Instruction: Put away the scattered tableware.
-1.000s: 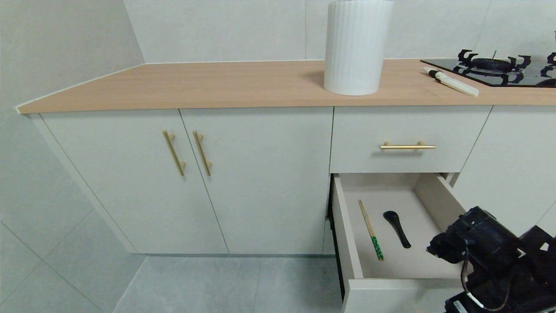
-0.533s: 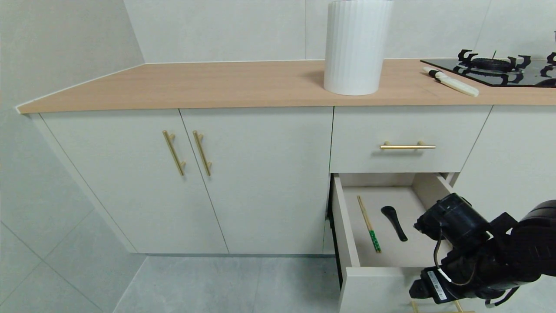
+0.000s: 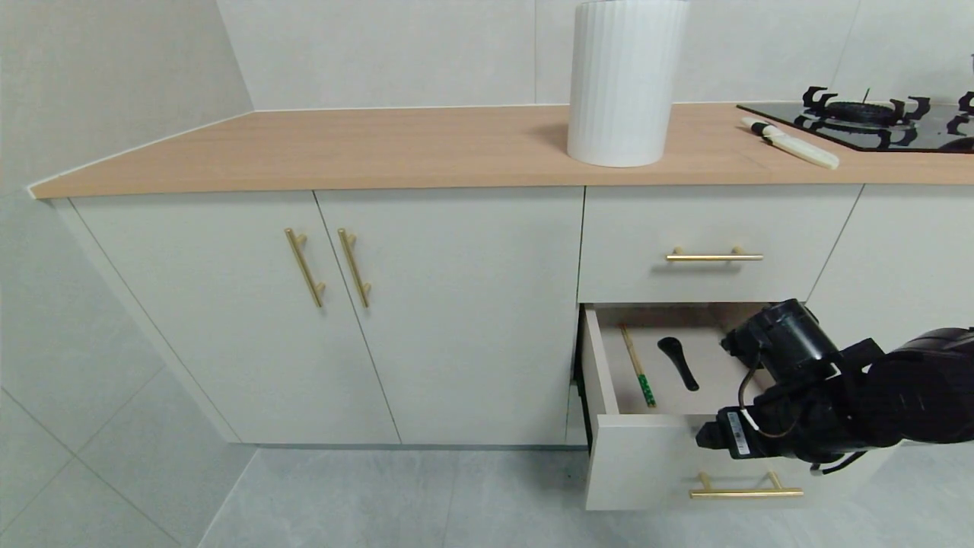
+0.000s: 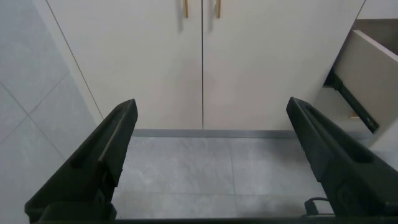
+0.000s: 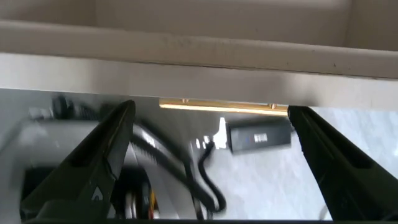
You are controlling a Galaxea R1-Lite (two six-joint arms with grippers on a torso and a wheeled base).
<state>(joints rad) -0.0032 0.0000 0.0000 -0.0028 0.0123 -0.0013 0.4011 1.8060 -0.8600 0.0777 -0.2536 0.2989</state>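
Starting nearest the head camera, I note the right arm (image 3: 837,403) low on the right, positioned at the front panel of the lower drawer (image 3: 647,464). In the right wrist view the right jaws are spread wide with nothing between them, facing that panel and its gold bar handle (image 5: 224,107). I cannot tell whether they touch the panel.

The left jaws, seen in the left wrist view, are likewise spread wide and grip nothing. They hang above the grey tiled floor (image 4: 205,168), pointed at the base of the double cabinet doors (image 4: 261,62).

The lower drawer is partly open. Two items of tableware lie on its pale floor:
- a pair of chopsticks (image 3: 636,367), light wood with a green patterned band at the near end, lying close to the drawer's left wall and running front to back;
- a black spoon (image 3: 677,364), just beside the chopsticks on their right but apart from them, bowl toward the back.

Above it, the upper drawer (image 3: 715,221) is shut.

Farther back, the wooden tabletop (image 3: 380,148) carries a tall white ribbed container (image 3: 622,84). To its right lies a white knife (image 3: 791,143) with a black band, at the near corner of the black gas hob (image 3: 867,118).
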